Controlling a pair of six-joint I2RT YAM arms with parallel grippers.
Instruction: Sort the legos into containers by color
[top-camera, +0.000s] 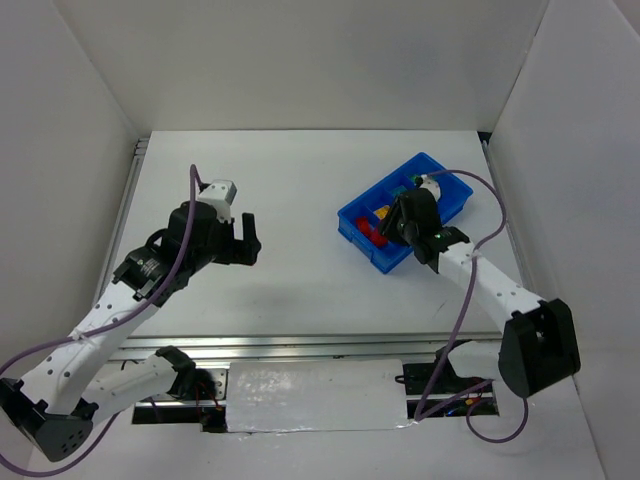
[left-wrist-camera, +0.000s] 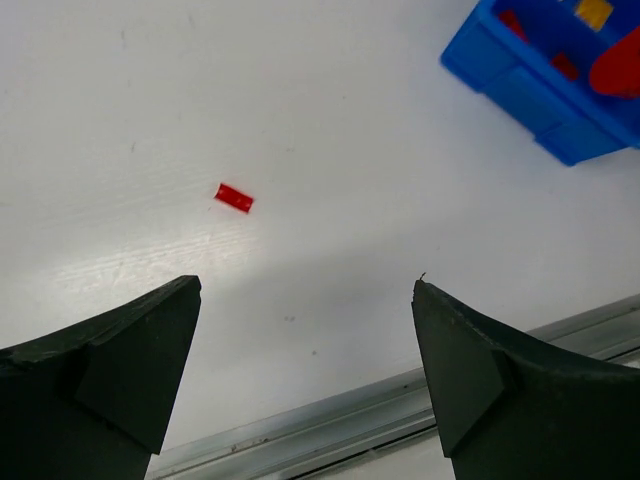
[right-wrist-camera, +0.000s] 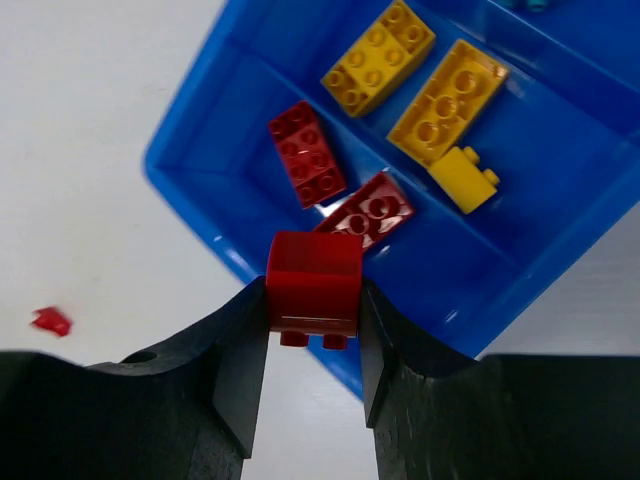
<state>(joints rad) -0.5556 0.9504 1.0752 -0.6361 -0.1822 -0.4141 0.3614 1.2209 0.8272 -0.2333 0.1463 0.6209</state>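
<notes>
Right wrist: right gripper (right-wrist-camera: 313, 300) pinches red lego (right-wrist-camera: 312, 272) over blue tray's (right-wrist-camera: 190, 200) near rim; right arm (top-camera: 490, 285) stretched to tray
Top external: left arm (top-camera: 110, 300) bent; left gripper (top-camera: 248, 240) spread wide over worktop (top-camera: 300, 200), well left of tray

Glossy plastic bricks (right-wrist-camera: 312, 282), glossy blue plastic tray (right-wrist-camera: 190, 185), matt white table (left-wrist-camera: 300, 130).

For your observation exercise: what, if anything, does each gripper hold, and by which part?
Right gripper grips a red lego by its two opposite sides. Left gripper is open, holding nothing.
</notes>
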